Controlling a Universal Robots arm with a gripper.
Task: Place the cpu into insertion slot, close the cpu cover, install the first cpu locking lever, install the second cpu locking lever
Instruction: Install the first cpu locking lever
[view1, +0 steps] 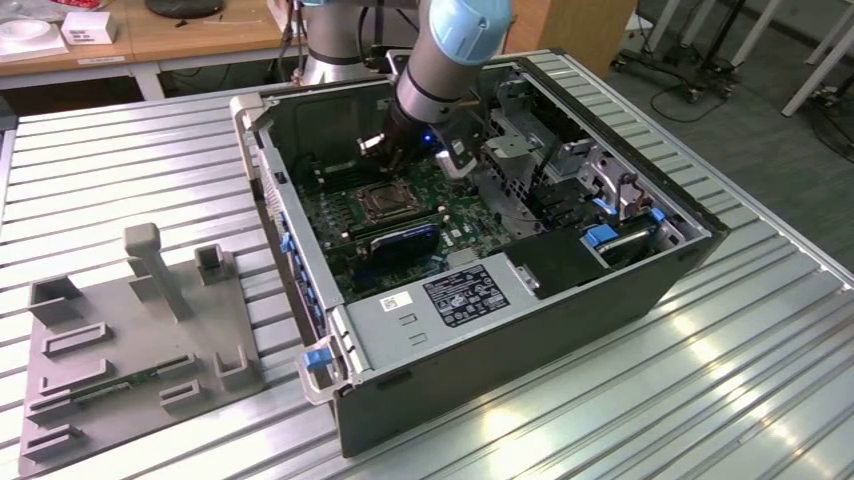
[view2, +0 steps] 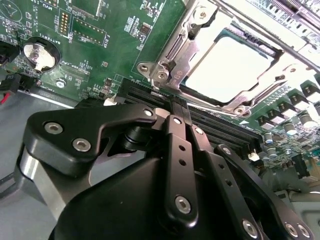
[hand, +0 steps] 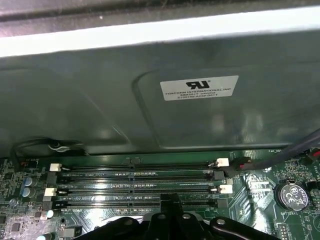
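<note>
In the exterior view my gripper (view1: 383, 160) reaches down into the open computer case (view1: 400, 340), just behind the insertion slot (view1: 380, 203) on the green motherboard. The second wrist view shows the cpu (view2: 232, 65), a pale square, lying flat in the socket. The silvery cpu cover (view2: 170, 55) lies down around it as a frame. A thin metal lever rod (view2: 200, 97) runs along the frame's near edge. My gripper (view2: 177, 107) is shut with nothing in it, its tips over the black memory slots beside the socket corner. Its tips (hand: 172, 200) also show in the first wrist view.
Long black memory slots (hand: 135, 182) lie under the fingertips, with a coin battery (view2: 39, 54) nearby. The grey case wall (hand: 160, 115) rises just behind them. A drive cage (view1: 614, 240) and cables fill the case's right side in the exterior view. A grey fixture plate (view1: 134, 330) stands on the slatted table.
</note>
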